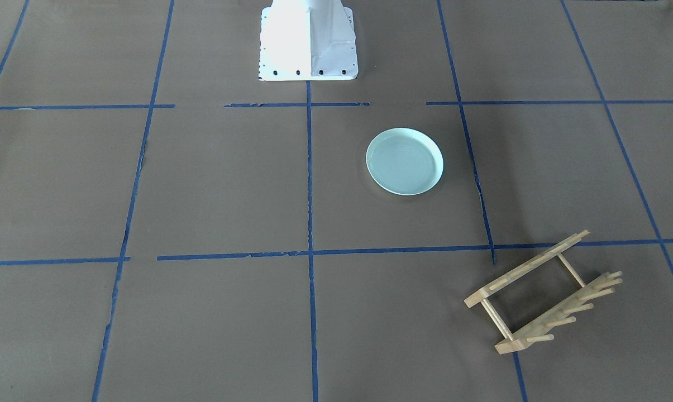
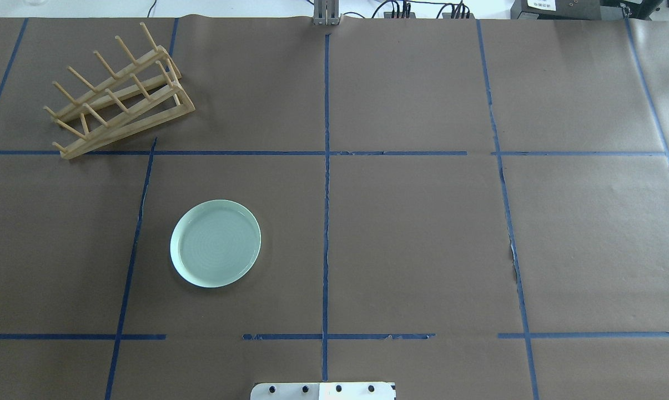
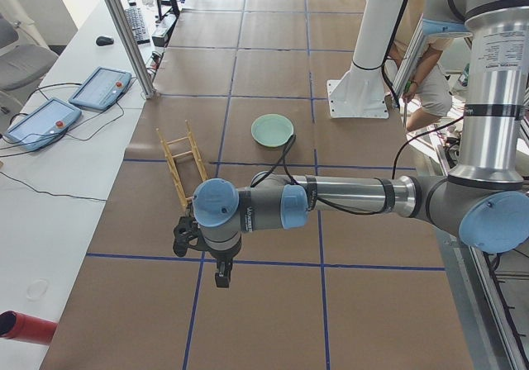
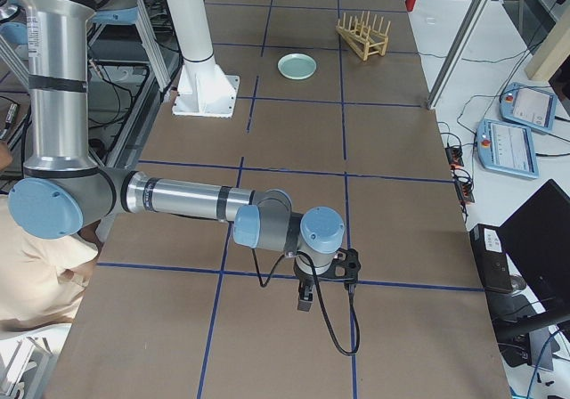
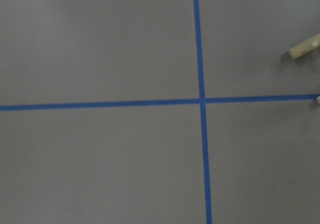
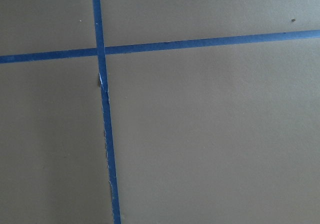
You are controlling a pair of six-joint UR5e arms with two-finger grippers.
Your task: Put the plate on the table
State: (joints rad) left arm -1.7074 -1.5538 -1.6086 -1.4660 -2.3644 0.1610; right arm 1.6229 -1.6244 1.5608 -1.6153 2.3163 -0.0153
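A: Brown paper table (image 1: 213, 184) with a blue tape (image 1: 309, 184) grid. From the front, where's the plate?
B: The plate (image 1: 405, 162) lies flat, rim up, in the square before the white base (image 1: 308, 39), well apart from the rack (image 1: 543, 293). Nothing touches it, so I judge the placing done.
A: Overhead?
B: The same. The plate (image 2: 215, 243) is on the robot's left half, and the rack (image 2: 117, 94) sits far left with bare pegs. No arm shows.
A: The side views?
B: The left gripper (image 3: 221, 272) hangs over a tape line near the rack, away from the plate (image 3: 272, 130). The right gripper (image 4: 305, 299) hangs far down the table. I'd guess both are held off so the plate sits free. Whether their fingers are apart or together, I cannot tell.
A: Wrist cameras?
B: Only paper and tape crossings, plus a rack tip (image 5: 303, 47) at the edge of the left one. No fingers show.
A: Any writing?
B: A label (image 3: 502, 52) on the left arm, too small to read.
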